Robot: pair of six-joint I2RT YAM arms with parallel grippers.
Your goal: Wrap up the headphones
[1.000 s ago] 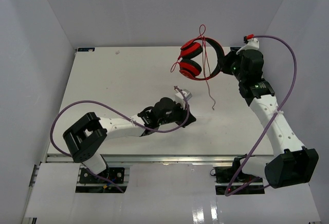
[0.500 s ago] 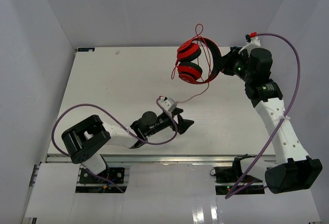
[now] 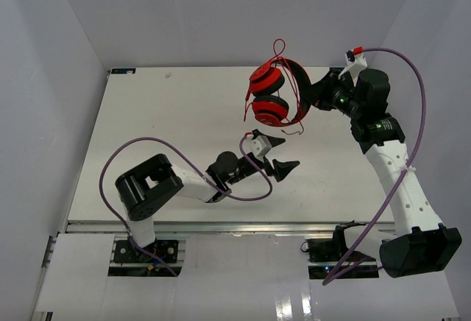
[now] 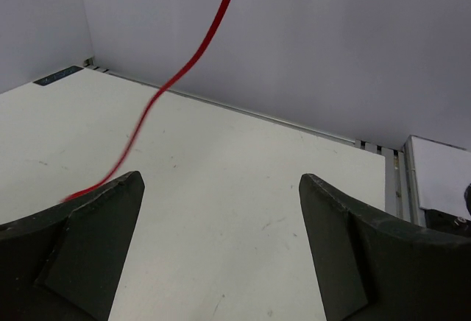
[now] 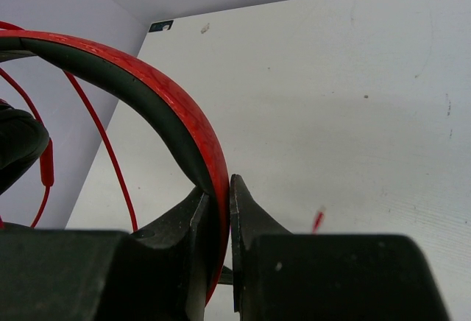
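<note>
My right tool (image 5: 224, 210) is clamped on the band of the headphones (image 3: 268, 96), which hang in the air just ahead of it. My left tool (image 3: 281, 155) gapes wide, and their red cable (image 4: 193, 54) slants down behind one finger.

I'm counting one pair of headphones (image 3: 274, 101), one red cable (image 4: 200, 43), a left end effector (image 3: 283, 154) and a right end effector (image 5: 219, 188), two purple cables (image 3: 147, 140) (image 3: 424, 107), one bench (image 3: 162, 107).

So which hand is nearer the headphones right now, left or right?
Right. The right hand is shut on the headphones at the headband, holding them above the table. The left hand is open, apart from them, nearer the table's front edge.
</note>
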